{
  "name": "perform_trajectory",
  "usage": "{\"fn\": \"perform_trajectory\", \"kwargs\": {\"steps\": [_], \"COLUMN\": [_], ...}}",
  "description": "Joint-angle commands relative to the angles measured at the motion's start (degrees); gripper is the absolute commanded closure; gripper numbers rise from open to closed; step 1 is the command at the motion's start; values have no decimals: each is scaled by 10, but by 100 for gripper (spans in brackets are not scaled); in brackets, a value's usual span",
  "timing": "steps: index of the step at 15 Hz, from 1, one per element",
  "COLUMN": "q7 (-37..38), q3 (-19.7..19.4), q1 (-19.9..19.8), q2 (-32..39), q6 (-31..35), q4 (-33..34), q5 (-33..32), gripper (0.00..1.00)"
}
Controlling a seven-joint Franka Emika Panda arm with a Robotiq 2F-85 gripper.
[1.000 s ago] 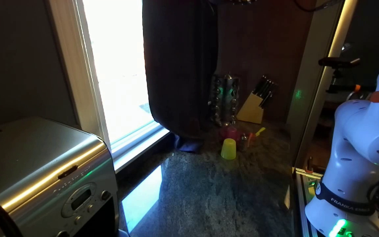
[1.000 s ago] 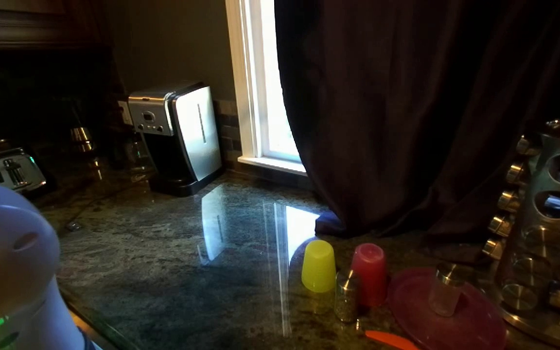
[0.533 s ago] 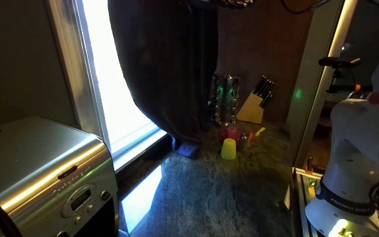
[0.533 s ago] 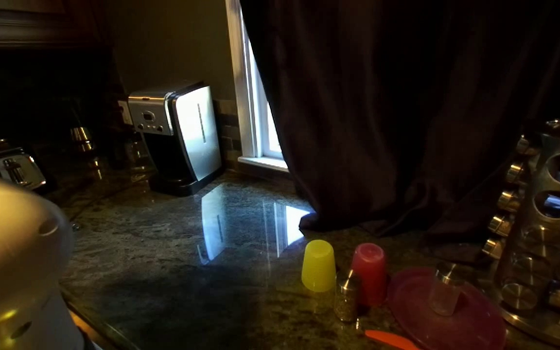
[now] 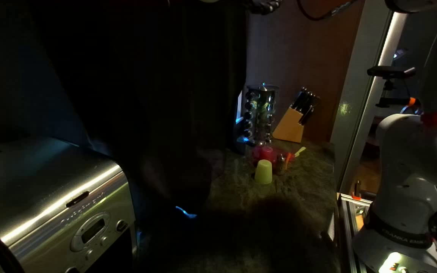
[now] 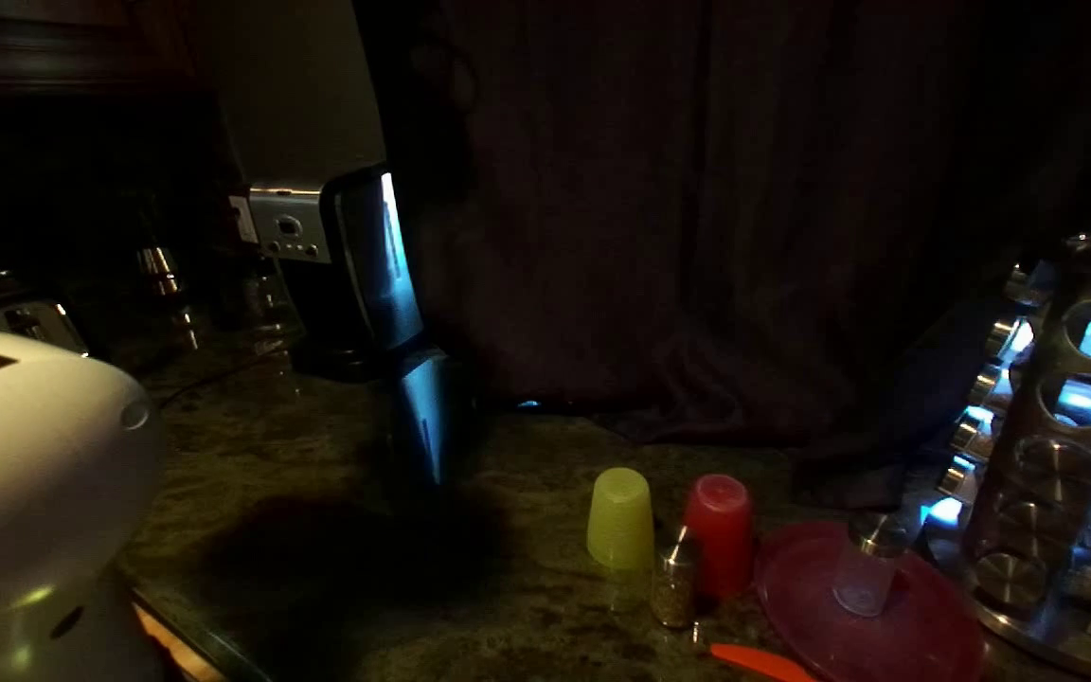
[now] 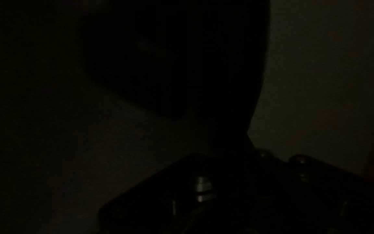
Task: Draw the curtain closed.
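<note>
The curtain [image 5: 150,94] is a tall black drape. It hangs across the window in both exterior views, and its near edge reaches the coffee maker in an exterior view [image 6: 697,189]. A thin strip of window light [image 5: 239,108] shows beside the spice rack. My gripper [image 7: 235,148] shows in the very dark wrist view with its fingers drawn together, and black fabric runs up to them, so it appears shut on the curtain. In an exterior view only a dark part of the wrist hardware [image 5: 264,5] shows at the top edge; the fingertips are out of view there.
The steel coffee maker [image 5: 51,178] stands beside the curtain's edge. A yellow cup [image 6: 621,519], a red cup [image 6: 720,535], a shaker [image 6: 675,578] and a pink plate [image 6: 792,578] are on the counter. A spice rack [image 6: 1028,474] and a knife block [image 5: 288,125] stand behind them.
The curtain has swept left across the window, hiding the bright pane and sill. The window's reflection on the counter is nearly gone. Light now shows beside the spice rack.
</note>
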Motion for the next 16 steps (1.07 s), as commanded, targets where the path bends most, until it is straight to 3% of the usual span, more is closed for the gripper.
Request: {"fn": "perform_trajectory", "kwargs": {"steps": [1, 3, 7, 8, 9, 11, 12, 13, 14, 16], "q7": [60, 88, 115, 6, 54, -24, -83, -125, -159, -244], "q3": [4, 2, 8, 40, 6, -15, 23, 19, -42, -73], "q1": [9, 2, -7, -23, -4, 4, -39, -39, 17, 32], "q2": [23, 19, -32, -51, -69, -111, -132, -157, -179, -224], "q6": [7, -9, -127, -155, -188, -252, -288, -328, -377, -478], "q4": [-7, -13, -79, -116, -119, -145, -156, -170, -173, -177], "q5": [-79, -113, -165, -57, -104, -44, 16, 58, 82, 155], "gripper": [73, 68, 36, 29, 21, 5, 1, 0, 0, 0]}}
